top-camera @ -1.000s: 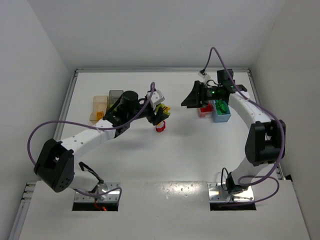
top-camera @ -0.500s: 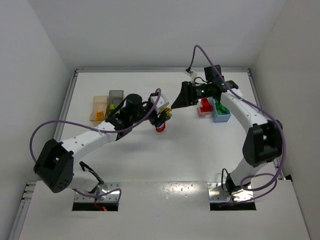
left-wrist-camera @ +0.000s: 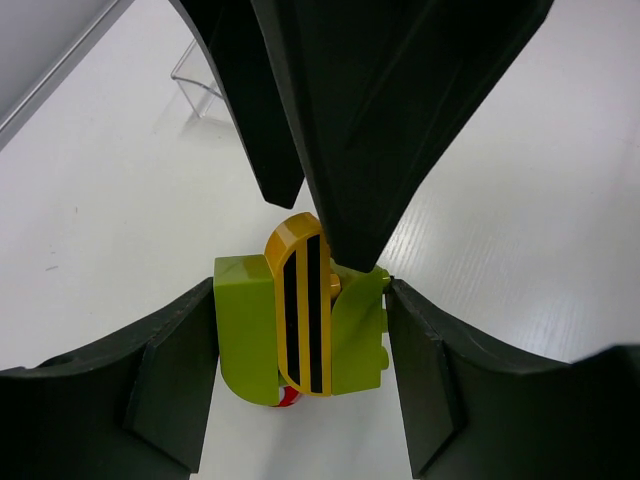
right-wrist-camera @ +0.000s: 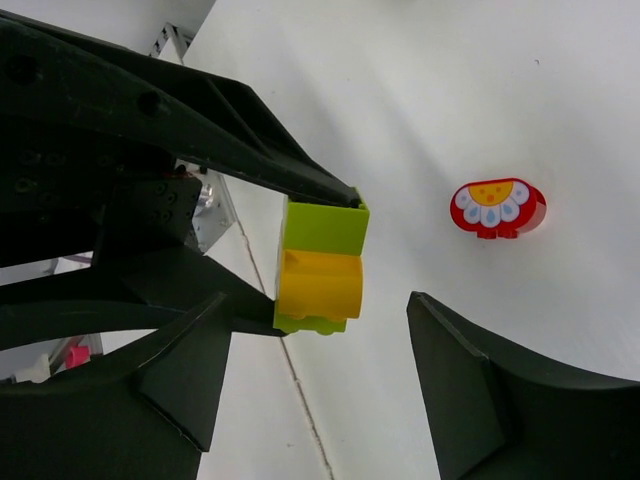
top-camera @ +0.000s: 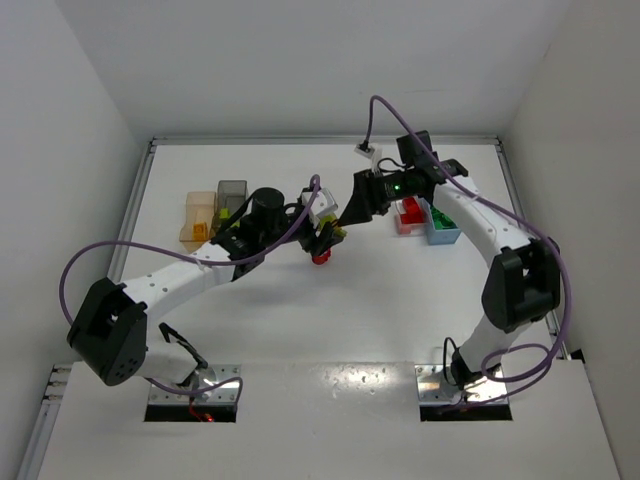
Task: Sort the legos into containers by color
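My left gripper (left-wrist-camera: 300, 330) is shut on a small cluster of legos (left-wrist-camera: 300, 318): a yellow arched brick with black stripes sandwiched between two lime-green ones. It hangs above the table at mid-scene (top-camera: 336, 234). My right gripper (right-wrist-camera: 320, 300) is open, and its fingers (left-wrist-camera: 400, 120) straddle the same cluster (right-wrist-camera: 320, 268) with gaps on both sides. A red brick with a flower print (right-wrist-camera: 497, 208) lies on the table just below the cluster (top-camera: 321, 258). The containers stand apart: orange (top-camera: 197, 218) and dark grey (top-camera: 231, 190) on the left, clear (top-camera: 408, 218) and light blue (top-camera: 442, 230) on the right.
The clear bin holds red bricks and the light blue bin holds green ones. Both arms meet over the table's middle, with purple cables looping above them. White walls close off the table at the back and sides.
My right gripper has swung left, away from the right-hand bins, to the cluster held by the left gripper. The left gripper has shifted slightly right, still holding the cluster.
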Tool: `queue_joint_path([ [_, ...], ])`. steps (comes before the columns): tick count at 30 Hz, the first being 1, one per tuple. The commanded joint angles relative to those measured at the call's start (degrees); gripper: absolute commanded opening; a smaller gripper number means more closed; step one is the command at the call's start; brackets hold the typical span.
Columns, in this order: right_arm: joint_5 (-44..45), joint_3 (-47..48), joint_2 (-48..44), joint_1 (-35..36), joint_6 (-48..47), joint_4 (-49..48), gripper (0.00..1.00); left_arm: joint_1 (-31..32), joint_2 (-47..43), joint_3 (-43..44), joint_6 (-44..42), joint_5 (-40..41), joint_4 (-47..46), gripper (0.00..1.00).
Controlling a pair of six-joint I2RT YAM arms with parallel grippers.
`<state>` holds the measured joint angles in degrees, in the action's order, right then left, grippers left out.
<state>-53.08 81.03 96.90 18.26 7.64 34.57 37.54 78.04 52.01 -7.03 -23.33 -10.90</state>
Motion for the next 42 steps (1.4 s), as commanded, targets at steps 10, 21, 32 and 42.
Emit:
queue_joint_path([
  [10, -5.3, 2.9, 1.9, 0.8, -0.7, -3.5, 0.55, 0.5, 0.8, 3.4, 0.5, -2.2, -3.6, 0.16],
  [21, -9.2, 4.0, 3.5, 0.8, 0.5, -4.6, 0.37, 0.5, 1.9, 4.4, 1.1, -2.2, -4.1, 0.16],
  [32, -11.0, 2.8, 3.5, 0.8, 0.0, -3.5, 0.09, 0.5, 3.4, 4.9, 2.9, -0.6, -4.7, 0.36],
  [42, -11.0, 0.2, -1.7, -3.6, -8.7, 2.1, 0.00, -2.4, 1.7, 7.3, 9.1, -8.3, 3.2, 0.69],
])
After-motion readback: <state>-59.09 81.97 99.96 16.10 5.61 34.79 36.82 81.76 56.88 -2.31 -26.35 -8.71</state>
